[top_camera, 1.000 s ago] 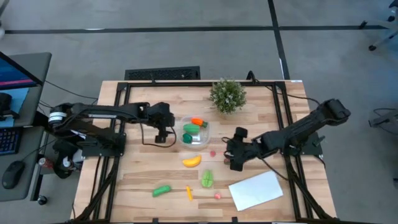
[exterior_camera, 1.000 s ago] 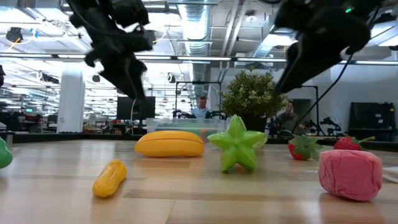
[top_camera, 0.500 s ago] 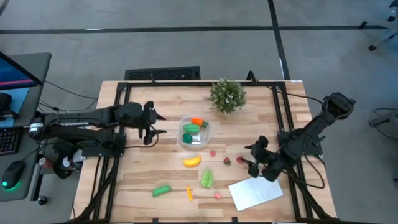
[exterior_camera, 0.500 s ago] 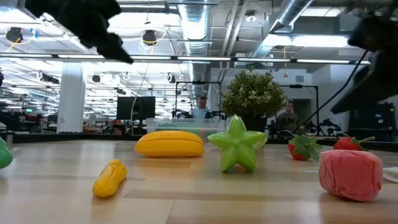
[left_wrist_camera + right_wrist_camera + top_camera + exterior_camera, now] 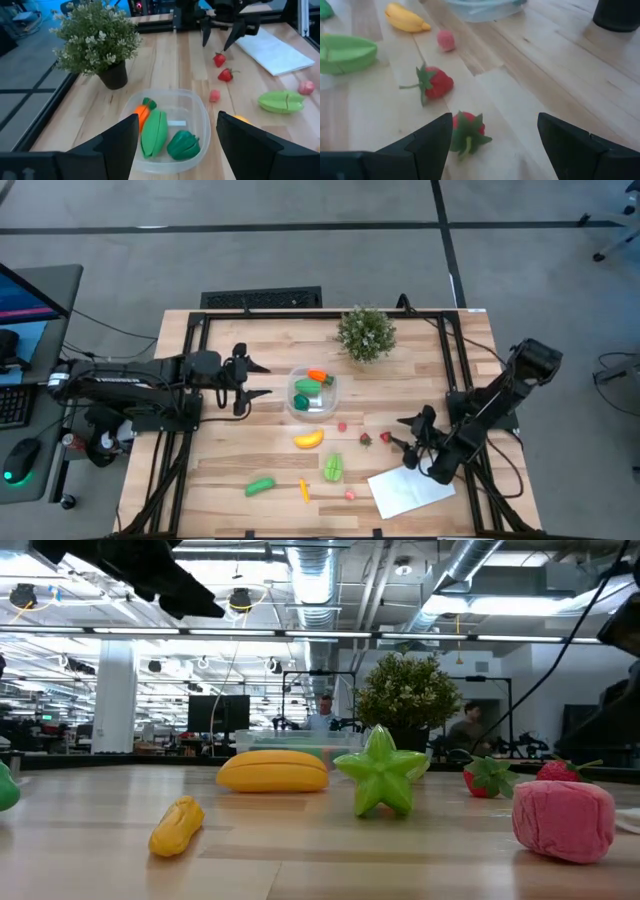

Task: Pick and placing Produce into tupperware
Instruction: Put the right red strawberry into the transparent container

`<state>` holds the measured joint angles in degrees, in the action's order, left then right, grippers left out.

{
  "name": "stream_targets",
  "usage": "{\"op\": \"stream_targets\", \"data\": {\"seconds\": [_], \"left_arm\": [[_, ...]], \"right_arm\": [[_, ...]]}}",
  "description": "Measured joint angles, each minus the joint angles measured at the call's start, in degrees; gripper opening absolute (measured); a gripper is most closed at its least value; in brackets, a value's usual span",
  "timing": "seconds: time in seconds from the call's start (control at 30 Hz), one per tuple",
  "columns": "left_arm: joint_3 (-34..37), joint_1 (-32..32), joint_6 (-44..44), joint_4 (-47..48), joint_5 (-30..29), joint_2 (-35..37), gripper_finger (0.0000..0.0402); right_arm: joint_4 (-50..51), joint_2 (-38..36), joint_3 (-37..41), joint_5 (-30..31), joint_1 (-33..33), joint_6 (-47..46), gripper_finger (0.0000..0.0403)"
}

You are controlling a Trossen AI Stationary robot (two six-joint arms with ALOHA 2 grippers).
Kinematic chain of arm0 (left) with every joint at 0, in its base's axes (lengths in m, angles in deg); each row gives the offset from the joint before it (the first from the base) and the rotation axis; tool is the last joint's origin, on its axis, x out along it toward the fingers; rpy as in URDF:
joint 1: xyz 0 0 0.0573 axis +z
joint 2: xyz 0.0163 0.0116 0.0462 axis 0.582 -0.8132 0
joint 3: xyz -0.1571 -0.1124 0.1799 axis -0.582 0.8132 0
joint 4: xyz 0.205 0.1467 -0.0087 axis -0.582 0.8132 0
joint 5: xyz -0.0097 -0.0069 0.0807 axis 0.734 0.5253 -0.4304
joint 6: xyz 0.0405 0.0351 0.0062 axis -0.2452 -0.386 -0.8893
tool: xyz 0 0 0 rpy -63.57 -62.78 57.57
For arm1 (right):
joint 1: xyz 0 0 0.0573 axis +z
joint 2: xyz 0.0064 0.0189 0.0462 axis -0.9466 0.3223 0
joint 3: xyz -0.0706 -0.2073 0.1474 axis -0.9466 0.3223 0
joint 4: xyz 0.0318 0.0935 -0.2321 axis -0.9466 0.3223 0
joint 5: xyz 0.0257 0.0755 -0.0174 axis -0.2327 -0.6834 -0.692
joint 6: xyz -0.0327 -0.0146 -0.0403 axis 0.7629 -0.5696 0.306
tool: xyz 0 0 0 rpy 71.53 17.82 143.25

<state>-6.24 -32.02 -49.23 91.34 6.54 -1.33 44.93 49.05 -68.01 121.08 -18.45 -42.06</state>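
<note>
I see tupperware (image 5: 311, 394) mid-frame in high view, holding carrot (image 5: 143, 109) and two green pieces (image 5: 154, 132). Left gripper (image 5: 251, 379) just left of tupperware, fingers spread, empty. Right gripper (image 5: 404, 434) lower right, jaws wide, empty, beside two strawberries (image 5: 434, 82). Banana (image 5: 309, 439), green pieces, small carrot loose on table (image 5: 230, 455).

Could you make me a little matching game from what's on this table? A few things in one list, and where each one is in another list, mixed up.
Things:
1. carrot
2. banana
3. potted plant
4. white sheet

Places:
A. at the far edge of the table
B. inside the clear tupperware
C. lying on the bare wood just in front of the tupperware
D. near the front right corner, by the right gripper

Pairs: 1-B, 2-C, 3-A, 4-D
</note>
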Motion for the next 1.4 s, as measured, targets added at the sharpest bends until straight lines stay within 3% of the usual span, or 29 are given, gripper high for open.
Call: {"op": "stream_targets", "data": {"seconds": [0.63,1.4], "left_arm": [[0.00,-0.67,0.16,-1.68,-1.63,-0.74,0.0256],[0.00,-0.67,0.28,-1.55,-2.07,-0.83,0.0256]], "right_arm": [[-16.10,15.25,-0.02,0.63,-0.04,0.28,0.0286],[-21.83,16.00,-0.04,0.09,-3.41,6.19,0.0273]]}}
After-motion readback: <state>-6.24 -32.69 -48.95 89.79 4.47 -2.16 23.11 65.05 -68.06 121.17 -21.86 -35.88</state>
